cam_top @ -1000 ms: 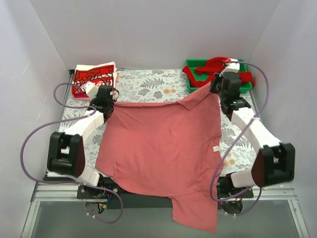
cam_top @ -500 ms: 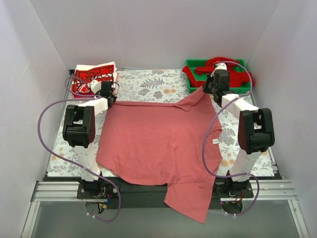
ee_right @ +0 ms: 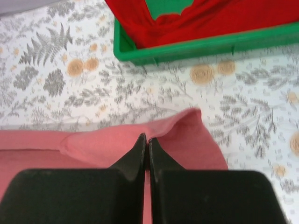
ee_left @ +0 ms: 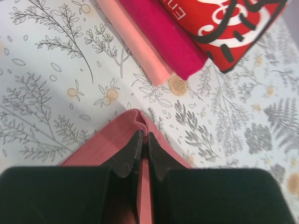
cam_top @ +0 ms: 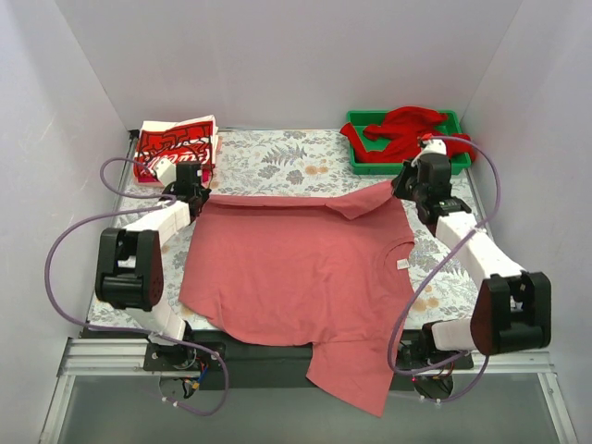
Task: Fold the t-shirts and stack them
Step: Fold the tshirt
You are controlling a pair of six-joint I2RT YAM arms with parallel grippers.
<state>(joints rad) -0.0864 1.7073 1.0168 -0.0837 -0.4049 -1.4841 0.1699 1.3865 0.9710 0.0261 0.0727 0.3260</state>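
Observation:
The salmon-pink t-shirt [cam_top: 296, 268] lies spread over the table, its lower part hanging off the near edge. My left gripper [cam_top: 195, 191] is shut on its far left corner [ee_left: 135, 119]. My right gripper [cam_top: 407, 182] is shut on its far right corner [ee_right: 187, 128], where the cloth is bunched and folded over. A bright red t-shirt [cam_top: 407, 129] lies crumpled in the green tray [cam_top: 370, 166] and also shows in the right wrist view [ee_right: 196, 18]. Folded red-and-white printed t-shirts [cam_top: 176, 143] are stacked at the far left, seen close in the left wrist view [ee_left: 219, 28].
The table has a floral cloth [cam_top: 277, 157]. White walls close in the back and both sides. Purple cables [cam_top: 69, 240] loop beside each arm. The green tray's near wall [ee_right: 205, 46] is just beyond my right gripper.
Both grippers have lowered the shirt's far edge toward the table. The cloth lies flatter. The right gripper has moved away from the tray, toward me.

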